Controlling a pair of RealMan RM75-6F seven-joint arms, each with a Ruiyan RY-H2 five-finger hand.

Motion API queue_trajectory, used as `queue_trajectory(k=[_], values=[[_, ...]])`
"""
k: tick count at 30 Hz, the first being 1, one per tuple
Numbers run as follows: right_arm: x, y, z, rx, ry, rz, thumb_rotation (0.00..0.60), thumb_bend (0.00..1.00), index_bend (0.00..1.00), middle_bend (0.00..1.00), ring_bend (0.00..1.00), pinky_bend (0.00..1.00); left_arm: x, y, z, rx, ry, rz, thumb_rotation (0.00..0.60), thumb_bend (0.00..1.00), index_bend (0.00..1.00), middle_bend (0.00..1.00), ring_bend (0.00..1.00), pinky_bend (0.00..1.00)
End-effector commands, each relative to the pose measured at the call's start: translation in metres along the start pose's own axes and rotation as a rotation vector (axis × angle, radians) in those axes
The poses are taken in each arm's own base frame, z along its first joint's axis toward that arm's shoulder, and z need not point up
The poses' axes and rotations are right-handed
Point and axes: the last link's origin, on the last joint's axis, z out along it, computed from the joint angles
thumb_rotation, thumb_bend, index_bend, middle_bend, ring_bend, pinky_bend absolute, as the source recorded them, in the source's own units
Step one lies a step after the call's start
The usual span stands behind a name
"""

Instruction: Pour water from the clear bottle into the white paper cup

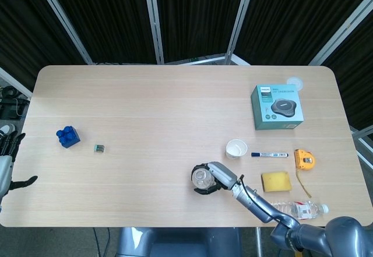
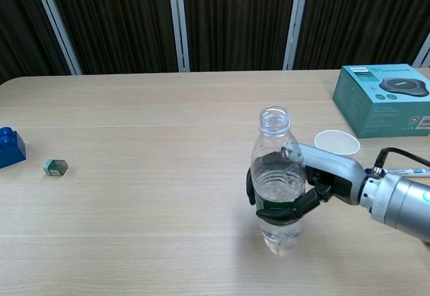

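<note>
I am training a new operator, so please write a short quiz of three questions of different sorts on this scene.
1. True or false: the bottle has its cap on.
2. Which hand holds the bottle? A) left hand B) right hand C) neither
3. Fill in: between the cup and the tape measure lies a ____.

Key: 1. False: the neck is open. 2. B: the right hand grips the bottle upright around its label; the left hand waits at the table's edge, holding nothing. 3. Marker.
</note>
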Motion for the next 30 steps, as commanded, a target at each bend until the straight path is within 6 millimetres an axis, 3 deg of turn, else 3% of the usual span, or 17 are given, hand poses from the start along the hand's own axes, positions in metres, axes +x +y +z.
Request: queue_trajectory(k=[1,12,21,30], values=[[-0.001,0.002,-0.001,0.001,0.003,0.005,0.6,0.56,0.49,0.57,0.49,0.49,0.0,0.0,0.0,0.001,-0.001,0.001,0.6,0.0,0.0,0.0,0.0,0.0],[0.0,0.008,-0.005,0.007,-0.003,0.0,0.6,0.24,0.26,0.42,0.32,0.36,-0.001,0.001,0.0,0.002,-0.007,0.004,0.6,0.0,0.0,0.0,0.0,0.0],[0.007,0.01,-0.011,0.008,0.004,-0.019,0.6,0.01,0.16,0.31,0.21,0.26,0.0,0.001,-0.001,-0.001,-0.005,0.001,0.6,0.0,0.0,0.0,0.0,0.0],[0.026,0.012,-0.031,-0.014,0.008,-0.053,0.6,0.0,0.05,0.17,0.13,0.19,0.001,0.002,-0.003,-0.011,-0.002,-0.004,0.6,0.0,0.0,0.0,0.0,0.0]])
